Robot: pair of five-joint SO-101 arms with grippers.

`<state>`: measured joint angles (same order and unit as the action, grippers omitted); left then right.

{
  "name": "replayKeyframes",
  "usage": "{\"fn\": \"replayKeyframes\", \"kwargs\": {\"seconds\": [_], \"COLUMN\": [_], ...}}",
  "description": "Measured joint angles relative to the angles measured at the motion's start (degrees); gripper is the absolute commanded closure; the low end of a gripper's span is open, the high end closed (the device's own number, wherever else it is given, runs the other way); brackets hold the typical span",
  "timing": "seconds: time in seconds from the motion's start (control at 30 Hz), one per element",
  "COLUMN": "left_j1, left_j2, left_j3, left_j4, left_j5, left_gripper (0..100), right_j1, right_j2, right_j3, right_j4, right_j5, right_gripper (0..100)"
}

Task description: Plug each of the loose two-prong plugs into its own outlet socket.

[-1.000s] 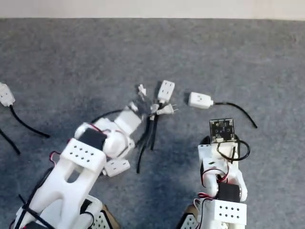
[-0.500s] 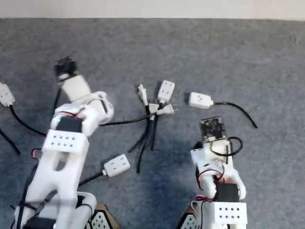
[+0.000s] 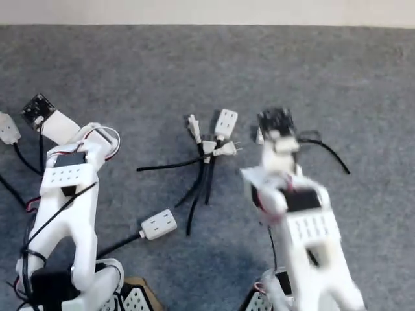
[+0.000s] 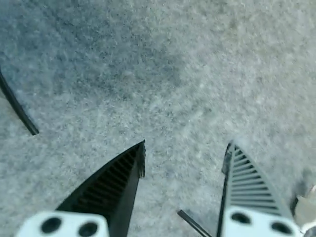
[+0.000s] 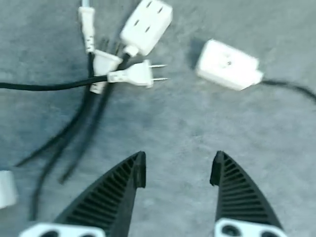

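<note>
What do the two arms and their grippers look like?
Both arms, left arm and right arm, are blocky white plastic with black motors, thin red and black wires, and plates dotted with small holes. Each wrist carries a small black circuit board. The left gripper and right gripper have black, ribbed, pointed fingers on white mounts.

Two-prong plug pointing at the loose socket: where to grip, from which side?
Pinch the plug on its body behind the prongs, across its width, from above: it lies flat, prongs toward the loose socket, cord trailing opposite. The right claw is open.
</note>
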<state>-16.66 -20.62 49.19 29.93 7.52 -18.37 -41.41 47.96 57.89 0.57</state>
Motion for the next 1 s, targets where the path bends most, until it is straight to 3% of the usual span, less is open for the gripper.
{"fn": "replayKeyframes", "kwargs": {"seconds": [0.2,0.4,0.5,1.0], "left_j1": [-3.25,-3.52,-2.64,-0.7], "left_j2": [0.44,0.44,0.44,0.44], "left_j3": [0.0,0.0,0.0,0.0], "left_j4": [0.0,0.0,0.0,0.0], "left_j5": [0.35,0.35,0.35,0.35], "left_gripper": [73,73,73,73], "right_j1": [-8.44,-9.85,-9.85,-9.85], "right_j2": [21.89,35.34,40.79,62.51], "right_j3": [-16.79,-25.32,-28.66,-48.53], "right_j4": [3.6,3.69,3.6,2.9], "right_j5": [-12.48,-36.13,-44.4,-60.75], "right_gripper": [79.3,78.9,78.9,80.0]}}
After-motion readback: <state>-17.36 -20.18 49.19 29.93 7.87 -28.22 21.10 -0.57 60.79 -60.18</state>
